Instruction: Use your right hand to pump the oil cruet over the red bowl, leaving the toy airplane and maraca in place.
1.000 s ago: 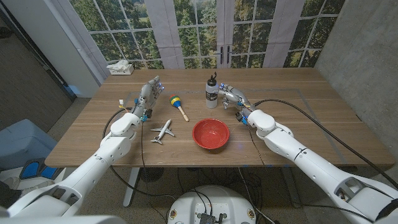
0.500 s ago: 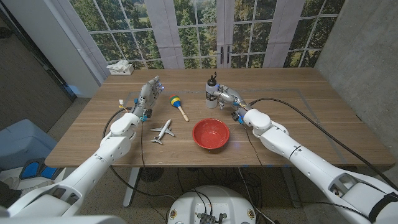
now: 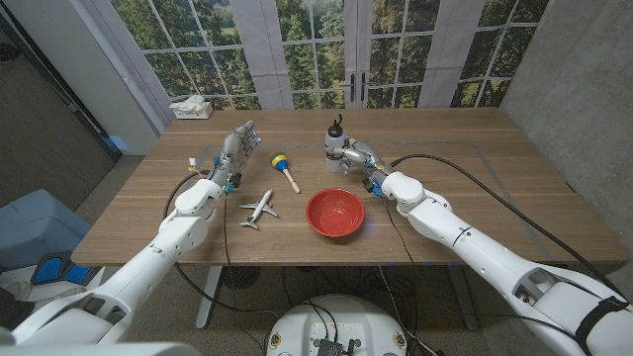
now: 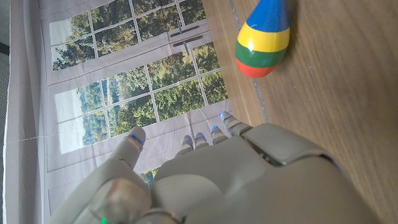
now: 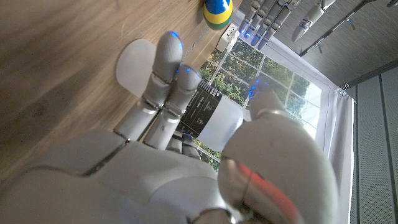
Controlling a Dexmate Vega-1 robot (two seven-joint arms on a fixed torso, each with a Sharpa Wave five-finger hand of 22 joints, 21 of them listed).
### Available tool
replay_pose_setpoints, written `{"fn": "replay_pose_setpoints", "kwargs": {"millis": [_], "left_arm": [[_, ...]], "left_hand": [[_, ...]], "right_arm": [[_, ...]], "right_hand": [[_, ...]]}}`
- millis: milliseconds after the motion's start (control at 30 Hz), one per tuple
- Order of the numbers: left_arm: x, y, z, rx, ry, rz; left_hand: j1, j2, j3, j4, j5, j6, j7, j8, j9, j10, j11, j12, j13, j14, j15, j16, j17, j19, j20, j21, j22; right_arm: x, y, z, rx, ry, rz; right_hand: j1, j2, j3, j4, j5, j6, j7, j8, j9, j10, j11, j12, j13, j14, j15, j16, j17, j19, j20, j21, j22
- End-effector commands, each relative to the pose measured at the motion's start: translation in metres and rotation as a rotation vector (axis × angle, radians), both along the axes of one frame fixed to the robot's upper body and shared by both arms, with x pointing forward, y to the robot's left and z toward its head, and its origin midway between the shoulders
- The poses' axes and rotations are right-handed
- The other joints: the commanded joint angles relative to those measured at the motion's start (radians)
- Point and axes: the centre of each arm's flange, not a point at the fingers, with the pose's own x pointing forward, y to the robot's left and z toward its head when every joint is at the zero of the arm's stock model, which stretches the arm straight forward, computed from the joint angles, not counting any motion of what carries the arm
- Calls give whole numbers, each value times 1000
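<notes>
Wooden table (image 3: pixel 465 178), warm brown grain running lengthwise, faint pale lines marked on the right half. Behind it, tall glass doors and windows onto green trees, pale curtains between panes; grey wall to the left, rough concrete wall to the right. White tissue box (image 3: pixel 191 108) near the far left corner.

Oil cruet (image 3: pixel 335 148) upright toward the far middle of the table, white body, dark pump top. Right hand (image 3: pixel 358 155) wrapped around the cruet's body from the right side, fingers (image 5: pixel 168 93) on one side and thumb on the other, label showing between them in the right wrist view. Cruet base apparently on the wood, though hard to tell for certain.

Red bowl (image 3: pixel 335 213) nearer the front edge, just in front of the cruet, apart from it. Maraca (image 3: pixel 283 166), striped blue, yellow, green and red with a light wooden handle, lying to the left of the cruet. Toy airplane (image 3: pixel 259 210), white, lying left of the bowl, in front of the maraca.

Left hand (image 3: pixel 234 150) standing near the maraca's left, fingers (image 4: pixel 205 138) extended and slightly apart, holding nothing, close to the striped head but not touching.
</notes>
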Motion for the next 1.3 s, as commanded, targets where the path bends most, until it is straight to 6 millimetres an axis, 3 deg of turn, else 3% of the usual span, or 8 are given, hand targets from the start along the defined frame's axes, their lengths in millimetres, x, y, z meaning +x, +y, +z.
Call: {"fn": "replay_pose_setpoints", "kwargs": {"millis": [33,333,500,667,767,867,1100,1300], "left_arm": [[0,1,1,3,4,1],[0,-1,2,6,3,-3],[-1,-1,3,9,1,-2],[-2,-1,3,8,2,-1],[-3,-1,3,8,2,-1],[-3,-1,3,9,2,-3],[-1,-3,3,10,3,-9],[1,-3,5,13,0,-11]], "left_hand": [[-10,56,-2,4,10,4,-2,7,2,-60,-1,4,3,-94,-51,5,3,1,-28,7,4],[-10,56,-3,4,11,6,-2,7,2,-58,-1,4,3,-92,-51,5,3,3,-26,8,4],[-11,55,-3,4,11,7,-3,7,2,-58,-1,4,3,-91,-51,5,3,5,-26,8,4],[-11,54,-4,5,11,8,-4,7,2,-58,-2,3,3,-91,-50,5,3,5,-26,8,4],[-11,54,-4,5,11,9,-5,7,2,-57,-1,4,3,-90,-50,5,3,5,-26,7,4],[-11,53,-5,5,11,8,-6,7,2,-57,-1,3,3,-90,-50,5,3,4,-26,7,4],[-12,52,-6,6,11,8,-6,7,2,-57,-2,3,3,-91,-51,5,3,4,-26,6,4],[-12,51,-7,6,11,8,-8,6,2,-58,-2,2,3,-91,-52,4,3,3,-25,6,4]], "right_arm": [[14,9,-8,12,37,-36],[17,16,-11,53,44,-119],[20,18,-11,81,60,-121],[23,18,-13,123,59,-99],[24,18,-16,195,46,-104],[23,18,-16,203,39,-111],[19,17,-13,222,6,-131],[17,16,-11,236,-17,-142]], "right_hand": [[13,-5,-11,1,-4,4,-3,2,2,4,-4,3,3,4,2,-12,-21,-5,-4,-2,-17],[24,7,-30,10,-7,81,-34,30,4,69,-5,23,5,41,2,-16,-34,-6,-2,18,-27],[92,56,0,-1,-16,212,-89,68,8,186,-27,49,9,71,2,11,43,-16,-7,61,-11],[139,97,28,-3,-25,317,-111,98,13,279,-24,67,15,63,1,21,110,-40,-10,91,0],[176,145,54,-1,-32,443,-115,138,18,407,-21,103,33,64,1,28,152,-62,-8,135,22],[190,156,56,-3,-37,517,-118,167,26,491,-25,133,61,78,0,55,167,-69,-10,168,36],[182,172,55,7,-39,563,-135,183,30,570,-35,169,103,66,1,71,169,-89,-10,193,41],[197,191,64,-1,-38,612,-143,201,31,599,-45,184,139,54,1,87,170,-105,-11,206,34]]}}
